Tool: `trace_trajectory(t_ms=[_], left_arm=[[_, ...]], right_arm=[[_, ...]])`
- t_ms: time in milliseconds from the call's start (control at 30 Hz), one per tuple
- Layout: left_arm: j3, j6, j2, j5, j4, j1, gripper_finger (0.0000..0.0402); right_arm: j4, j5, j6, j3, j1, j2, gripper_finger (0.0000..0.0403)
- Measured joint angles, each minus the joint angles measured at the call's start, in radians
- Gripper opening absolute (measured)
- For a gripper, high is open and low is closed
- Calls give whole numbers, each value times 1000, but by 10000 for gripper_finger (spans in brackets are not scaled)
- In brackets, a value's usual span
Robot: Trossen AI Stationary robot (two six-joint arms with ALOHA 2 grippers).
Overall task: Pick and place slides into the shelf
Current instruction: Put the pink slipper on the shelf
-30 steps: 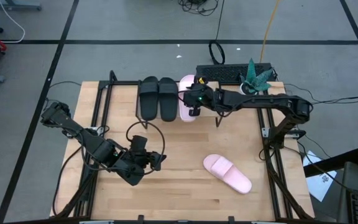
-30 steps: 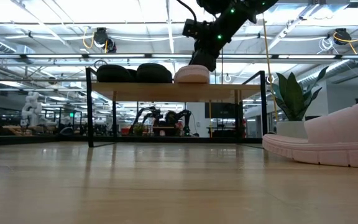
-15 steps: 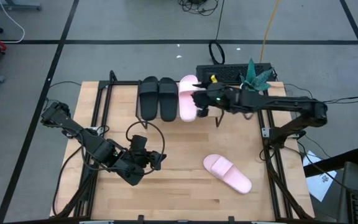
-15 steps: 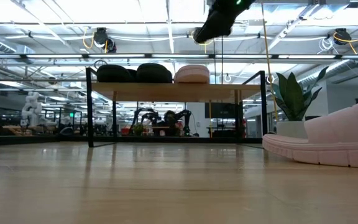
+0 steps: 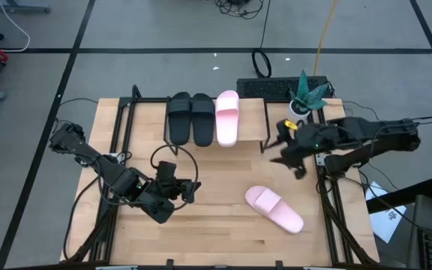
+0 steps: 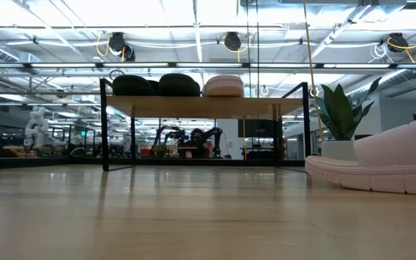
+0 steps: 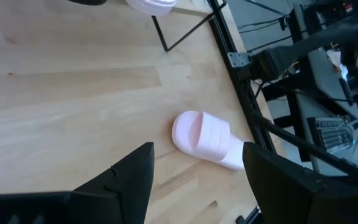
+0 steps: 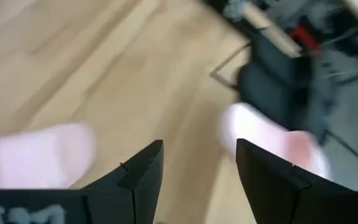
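Observation:
Two black slides and one pale pink slide lie side by side, soles down, on the shelf at the table's far side; the low view shows them on its plank. A second pink slide lies sole down on the tabletop, near right, also seen in the left wrist view. My right gripper hangs open in the air to the right of the shelf, above the low view's field. My left gripper waits open over the table's near left.
A potted plant stands at the far right corner by the shelf's end. A keyboard lies behind the shelf. Bare wooden tabletop stretches between the shelf and the loose pink slide. Black frame rails run along the table's right side.
My right gripper has drawn away from the pink slide on the shelf, moving toward the table's right edge and somewhat nearer, and has risen out of the low view. The pink slide stays lying on the shelf beside the black pair.

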Motion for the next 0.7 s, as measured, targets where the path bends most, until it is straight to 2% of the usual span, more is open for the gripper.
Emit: trace_trajectory(t_ms=[167, 300, 533, 700], left_arm=[[0, 1, 0, 0, 5, 0, 239], [0, 1, 0, 9, 9, 0, 239], [0, 1, 0, 20, 8, 0, 239], [0, 3, 0, 21, 7, 0, 239]], right_arm=[[-173, -68, 63, 0, 133, 0, 192], [-255, -68, 120, -32, 251, 44, 192], [-155, -57, 158, -253, 436, 66, 192], [4, 77, 241, -361, 534, 66, 192]])
